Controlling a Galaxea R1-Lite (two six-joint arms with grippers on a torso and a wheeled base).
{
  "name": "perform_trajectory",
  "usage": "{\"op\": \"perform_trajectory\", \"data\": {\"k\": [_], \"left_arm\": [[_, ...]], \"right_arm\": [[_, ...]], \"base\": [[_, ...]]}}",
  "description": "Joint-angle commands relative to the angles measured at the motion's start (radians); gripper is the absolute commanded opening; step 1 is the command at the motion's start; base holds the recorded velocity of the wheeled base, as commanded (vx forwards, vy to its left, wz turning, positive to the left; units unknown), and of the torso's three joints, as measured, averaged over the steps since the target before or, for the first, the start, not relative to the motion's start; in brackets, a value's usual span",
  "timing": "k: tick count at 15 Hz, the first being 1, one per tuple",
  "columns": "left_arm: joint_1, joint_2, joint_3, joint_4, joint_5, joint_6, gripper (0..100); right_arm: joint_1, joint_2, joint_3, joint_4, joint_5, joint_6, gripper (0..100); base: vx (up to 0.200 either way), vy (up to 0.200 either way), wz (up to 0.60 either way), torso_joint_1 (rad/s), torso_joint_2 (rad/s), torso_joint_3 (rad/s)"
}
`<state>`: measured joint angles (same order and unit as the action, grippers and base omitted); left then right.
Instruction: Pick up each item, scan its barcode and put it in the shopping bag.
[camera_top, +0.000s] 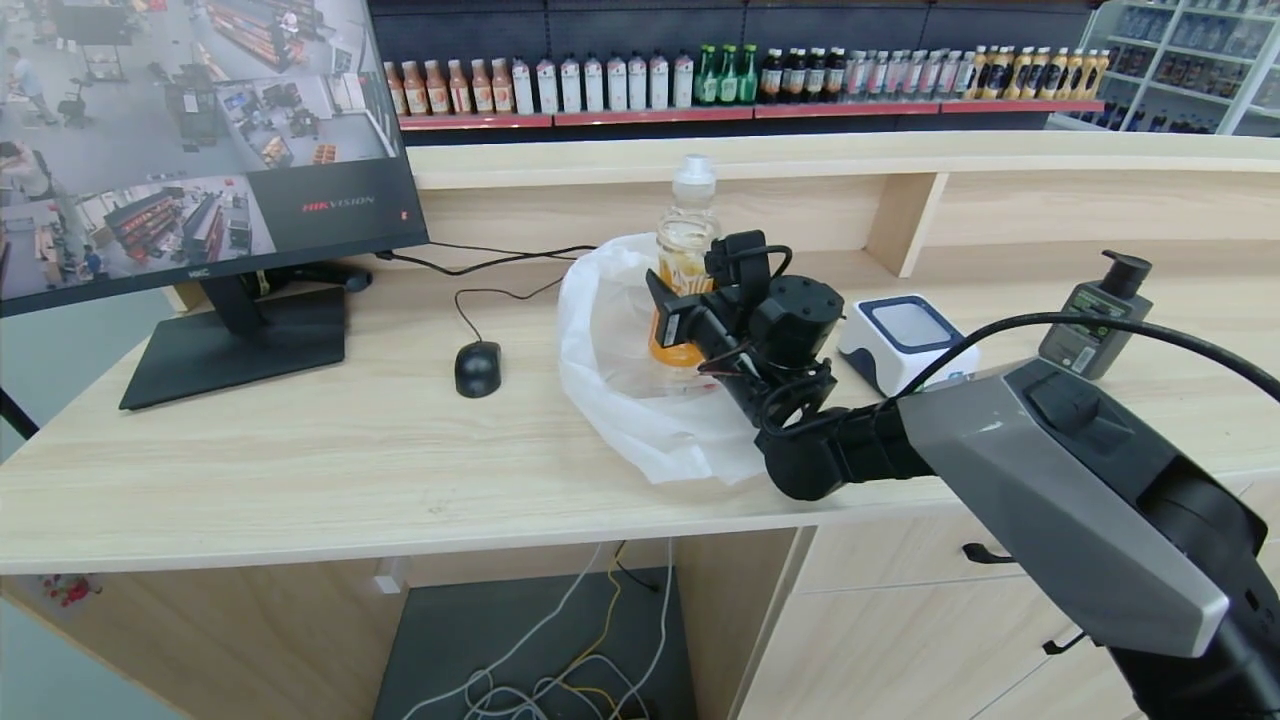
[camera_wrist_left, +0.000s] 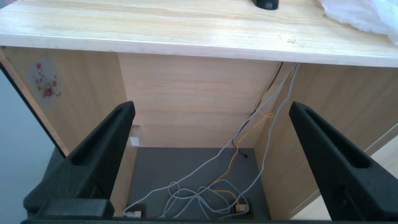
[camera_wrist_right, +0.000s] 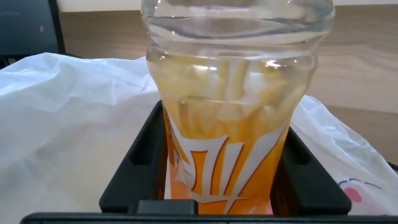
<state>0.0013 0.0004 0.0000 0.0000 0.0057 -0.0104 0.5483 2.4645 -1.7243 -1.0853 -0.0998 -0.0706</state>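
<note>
A clear bottle of orange drink with a white cap stands upright over the white shopping bag in the middle of the counter. My right gripper is shut on the bottle's lower, orange-labelled part, a black finger on either side. The bag spreads below and behind the bottle. A white and blue barcode scanner sits just right of the arm. A grey pump bottle stands farther right. My left gripper hangs open below the counter's front edge, with nothing between its fingers.
A monitor on a black stand occupies the counter's left, with a black mouse and its cable beside the bag. A raised wooden ledge runs behind. Loose cables lie under the counter.
</note>
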Motion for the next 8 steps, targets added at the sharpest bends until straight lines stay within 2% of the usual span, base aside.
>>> {"op": "perform_trajectory", "data": {"k": [1,8], "left_arm": [[0.000,0.000,0.000,0.000,0.000,0.000,100],[0.000,0.000,0.000,0.000,0.000,0.000,100]], "right_arm": [[0.002,-0.001,0.011,0.002,-0.009,0.000,0],[0.009,-0.004,0.034,0.024,-0.017,0.002,0]], "base": [[0.000,0.000,0.00,0.000,0.00,0.000],[0.000,0.000,0.00,0.000,0.00,0.000]]}}
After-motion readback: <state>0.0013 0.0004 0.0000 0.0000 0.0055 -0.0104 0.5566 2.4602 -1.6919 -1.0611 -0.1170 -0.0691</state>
